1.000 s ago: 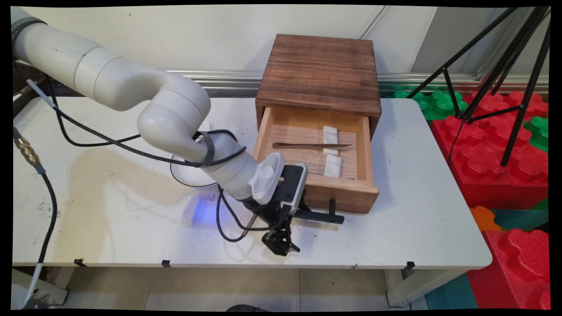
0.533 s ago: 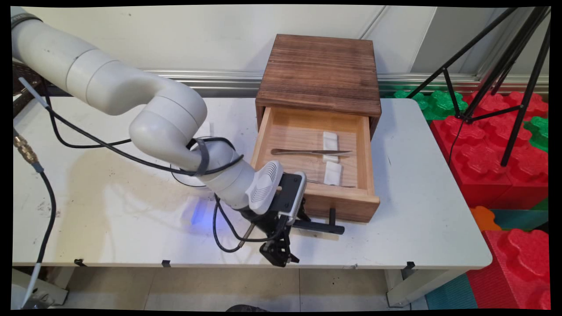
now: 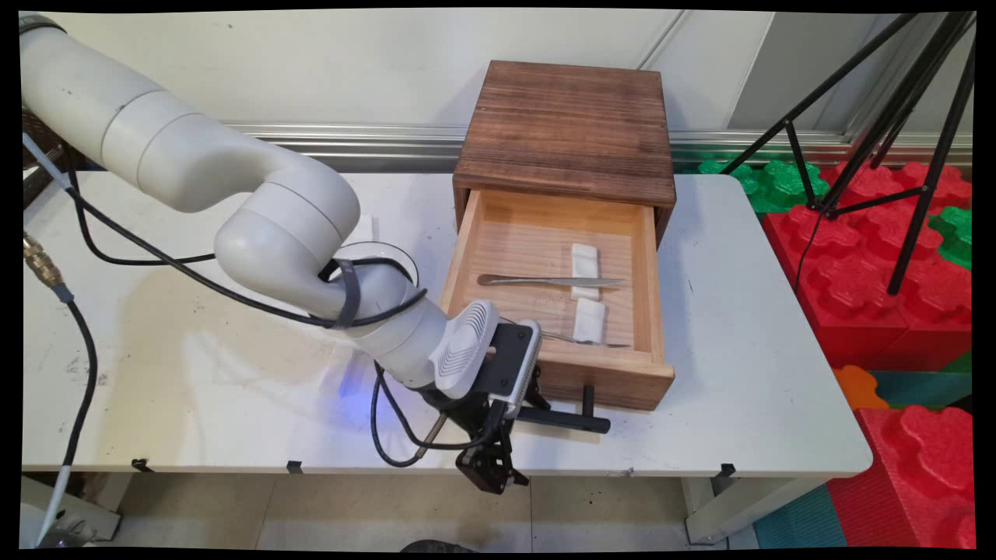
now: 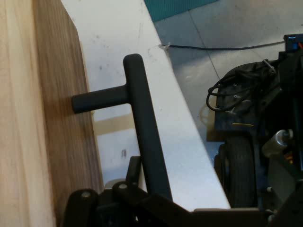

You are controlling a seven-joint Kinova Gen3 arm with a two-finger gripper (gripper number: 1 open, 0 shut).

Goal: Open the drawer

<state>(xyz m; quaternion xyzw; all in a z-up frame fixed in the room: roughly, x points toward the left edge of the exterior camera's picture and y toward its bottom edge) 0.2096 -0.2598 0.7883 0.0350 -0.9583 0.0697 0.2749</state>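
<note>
Drawer (image 3: 556, 292) open on white table (image 3: 747, 373).

A pale cream wall (image 3: 327, 62) rises behind the white rectangular table (image 3: 762, 373); right of the table lie red and green interlocking foam blocks (image 3: 895, 257); a black metal tripod (image 3: 895, 117) stands over them. Below the table, beige floor tiles (image 3: 389, 521).
</note>
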